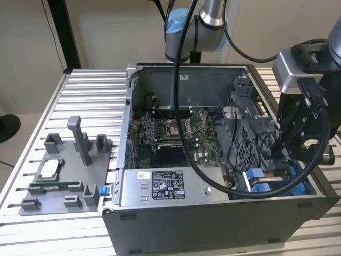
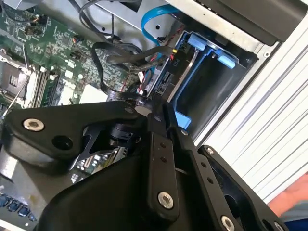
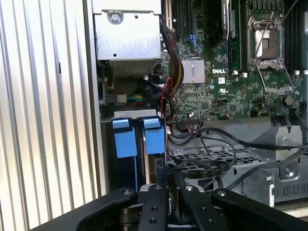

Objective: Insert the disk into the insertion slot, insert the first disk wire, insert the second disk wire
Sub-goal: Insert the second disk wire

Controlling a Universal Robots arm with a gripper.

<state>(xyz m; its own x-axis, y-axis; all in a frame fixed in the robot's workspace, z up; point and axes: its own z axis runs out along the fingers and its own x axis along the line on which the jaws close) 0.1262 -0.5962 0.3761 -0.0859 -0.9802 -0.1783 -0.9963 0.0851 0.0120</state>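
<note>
My gripper [image 1: 275, 156] reaches down into the open computer case at the exterior view's right, over the insertion slot [image 1: 265, 184] with its blue rails. In both wrist views the black fingers [image 2: 159, 144] are pressed together at the slot's connector end. The gripper [image 2: 153, 111] [image 3: 169, 175] seems shut on the end of a flat black disk wire [image 2: 103, 57] [image 3: 204, 166] that loops away over the board. A blue carrier frame [image 2: 184, 118] with two blue tabs [image 3: 127, 142] stands in the slot. The disk's label is hidden. A black plug with red and yellow leads [image 2: 176, 53] sits at the frame's end.
A labelled grey power-supply box [image 1: 160, 186] [image 3: 127, 43] lies beside the slot. The motherboard [image 1: 170, 133] [image 3: 231, 82] fills the case floor. A blue cable [image 2: 149, 21] curls nearby. The arm's thick black hose [image 1: 184, 106] hangs across the case. A grey fixture plate [image 1: 64, 170] lies on the ribbed table.
</note>
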